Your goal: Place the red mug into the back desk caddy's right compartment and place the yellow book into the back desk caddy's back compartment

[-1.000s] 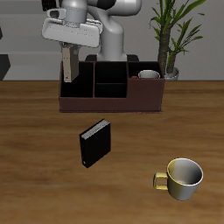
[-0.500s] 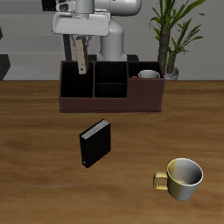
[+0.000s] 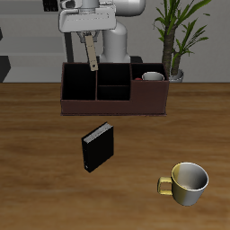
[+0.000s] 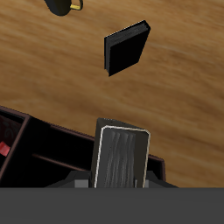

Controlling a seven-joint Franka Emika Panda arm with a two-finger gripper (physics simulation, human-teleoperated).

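The tool [image 3: 88, 34] hangs above the back desk caddy [image 3: 115, 106], clamped on the top end of the yellow book [image 3: 92, 53]. In the exterior view the book hangs nearly upright, slightly tilted, with its lower end just above the caddy's back rim, near the divider between the wide end section and the two small middle sections. It is clear of the counter [image 3: 36, 171] and I cannot tell whether it touches the caddy wall. In the wrist view the book [image 4: 122, 157] fills the space between the fingers, a grey-tan cover with a pale border and striped page edges at its far end, pointing down over the caddy's dark rim [image 4: 52, 140].

The red mug [image 3: 153, 78] stands upright inside the right compartment [image 3: 160, 90], its pale rim and a small bit of red showing above the caddy's wall. The back compartment [image 3: 112, 73] is the rear of the two small middle sections; its black interior looks bare from here, though the view into it is shallow.

On the counter in front of the caddy, well apart from it, a black book [image 3: 98, 146] with white page edges stands on edge; the wrist view shows it [image 4: 127, 49] as well. A yellow-gold mug [image 3: 186, 181] sits upright near the front edge, handle toward the black book. A potted plant [image 3: 173, 36] stands behind the caddy's mug end.
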